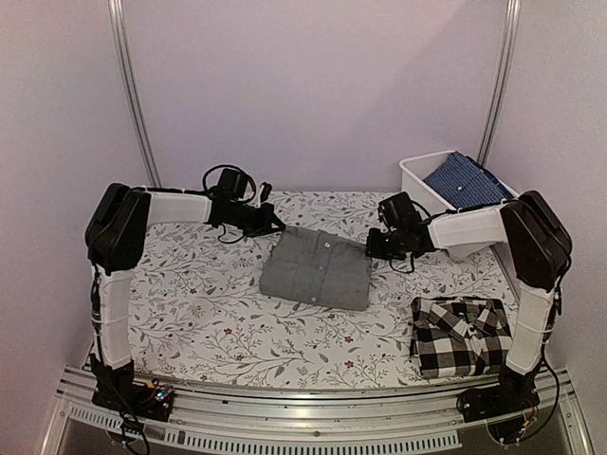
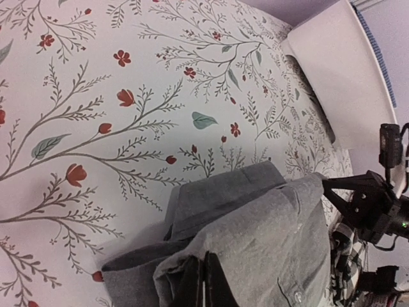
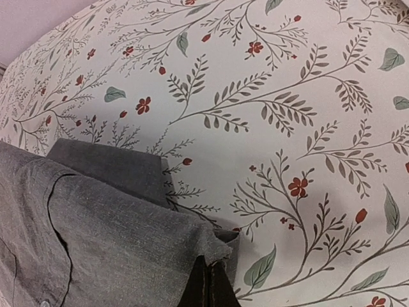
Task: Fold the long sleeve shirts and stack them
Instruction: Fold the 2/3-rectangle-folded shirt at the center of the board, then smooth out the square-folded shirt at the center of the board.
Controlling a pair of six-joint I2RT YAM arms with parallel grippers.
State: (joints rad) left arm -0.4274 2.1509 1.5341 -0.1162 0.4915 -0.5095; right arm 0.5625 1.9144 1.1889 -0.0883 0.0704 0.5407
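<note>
A plain grey long sleeve shirt (image 1: 316, 267) lies folded at the middle of the table. My left gripper (image 1: 277, 226) is shut on its far left corner. In the left wrist view the dark fingers (image 2: 203, 281) pinch a raised fold of the grey shirt (image 2: 268, 236). My right gripper (image 1: 370, 248) is shut on the far right corner. In the right wrist view the closed fingertips (image 3: 208, 288) clamp the edge of the grey shirt (image 3: 108, 243), which lifts slightly off the cloth. A black-and-white checked long sleeve shirt (image 1: 461, 335) lies folded at the near right.
A floral tablecloth (image 1: 199, 303) covers the table. A white bin (image 1: 424, 182) at the back right holds a blue patterned cloth (image 1: 467, 179). The right arm's upper link (image 1: 536, 275) stands beside the checked shirt. A metal rail (image 1: 313, 403) runs along the near edge.
</note>
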